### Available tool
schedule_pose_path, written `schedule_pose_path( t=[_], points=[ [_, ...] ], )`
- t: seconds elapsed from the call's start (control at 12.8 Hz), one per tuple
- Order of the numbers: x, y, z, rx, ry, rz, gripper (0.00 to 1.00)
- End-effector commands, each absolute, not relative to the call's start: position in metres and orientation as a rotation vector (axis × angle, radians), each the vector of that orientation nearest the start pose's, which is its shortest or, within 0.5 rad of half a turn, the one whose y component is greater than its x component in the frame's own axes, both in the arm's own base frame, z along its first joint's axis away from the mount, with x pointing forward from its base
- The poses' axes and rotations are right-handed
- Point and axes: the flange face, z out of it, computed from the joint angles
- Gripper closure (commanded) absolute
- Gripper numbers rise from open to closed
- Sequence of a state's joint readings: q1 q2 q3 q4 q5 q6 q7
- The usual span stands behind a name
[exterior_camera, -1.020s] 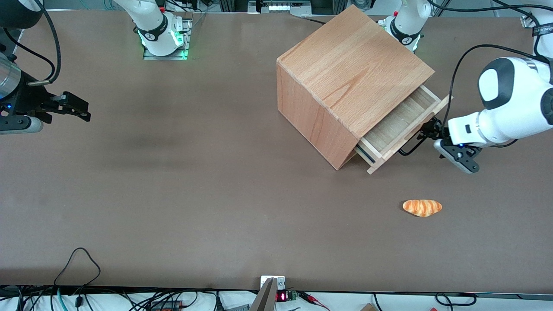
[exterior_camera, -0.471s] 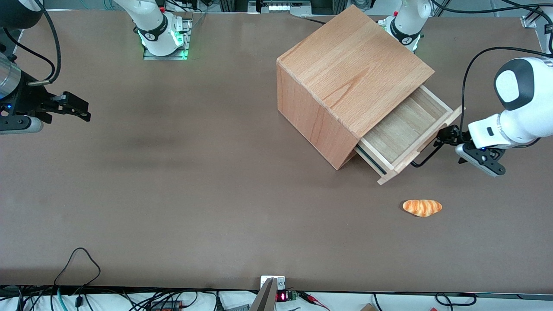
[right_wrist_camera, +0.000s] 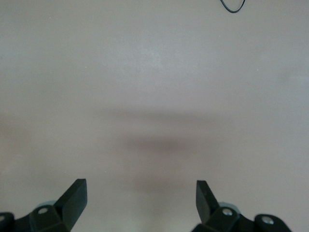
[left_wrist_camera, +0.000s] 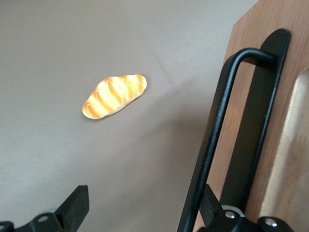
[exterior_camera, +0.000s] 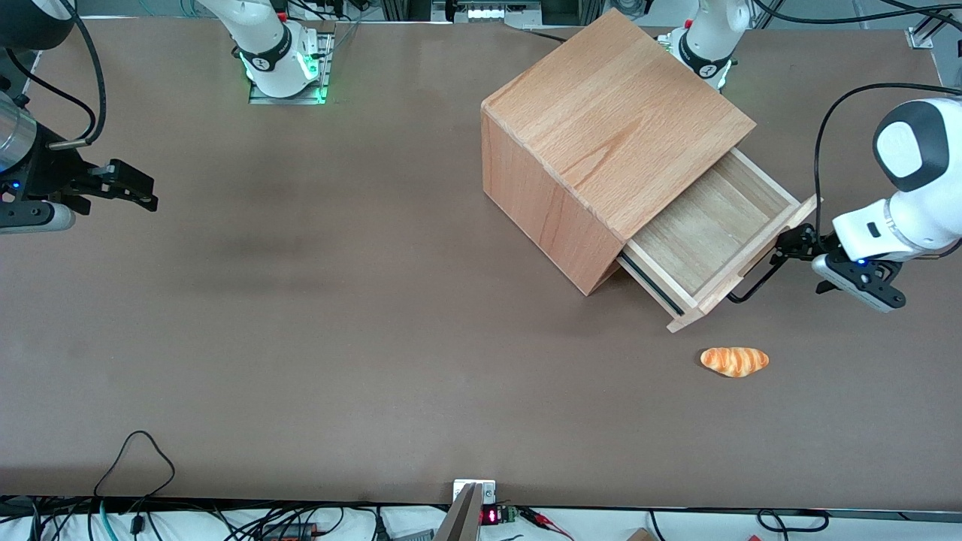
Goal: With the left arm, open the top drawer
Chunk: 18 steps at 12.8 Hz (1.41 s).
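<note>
Front view
Top drawer (exterior_camera: 706, 225): pulled well out of the wooden cabinet (exterior_camera: 612, 143), its bare inside showing, front panel angled toward the working arm's end of the table.
Handle (exterior_camera: 759, 278): thin black wire loop on the drawer front.
Left arm (exterior_camera: 902, 195): white, at the drawer's 3 o'clock.
Gripper (exterior_camera: 793, 244): at the handle.
Bread roll (exterior_camera: 734, 361): on the brown table (exterior_camera: 301, 338), at the drawer's 6 o'clock, apart from it.

Left wrist view
Fingers (left_wrist_camera: 72, 208): spread apart; one stands clear over the table, the other (left_wrist_camera: 210, 203) sits touching the handle (left_wrist_camera: 217, 130).
Bread roll (left_wrist_camera: 114, 95): lying on the table, apart from the drawer front (left_wrist_camera: 285, 145).
</note>
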State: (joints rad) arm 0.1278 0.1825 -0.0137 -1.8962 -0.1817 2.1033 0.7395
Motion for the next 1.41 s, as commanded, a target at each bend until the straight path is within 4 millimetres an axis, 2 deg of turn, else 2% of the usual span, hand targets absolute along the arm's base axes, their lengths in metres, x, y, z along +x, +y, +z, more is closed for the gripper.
schedule_pose_path(
  t=[0.0,0.31,0.47,0.63,1.02,1.18,1.33],
  points=[
    [0.613,0.064,0.438,-3.161,0.868,-0.155,0.0],
    [0.601,0.063,0.462,-3.175,0.884,-0.115,0.0],
    [0.589,0.062,0.488,-3.173,0.888,-0.12,0.0],
    [0.576,0.067,0.514,-3.196,0.811,-0.118,0.0],
    [0.533,0.066,0.614,-3.222,0.448,-0.144,0.0],
    [0.513,0.056,0.634,-3.232,0.261,-0.101,0.0],
    [0.501,0.043,0.645,-3.195,0.051,-0.056,0.0]
  ],
)
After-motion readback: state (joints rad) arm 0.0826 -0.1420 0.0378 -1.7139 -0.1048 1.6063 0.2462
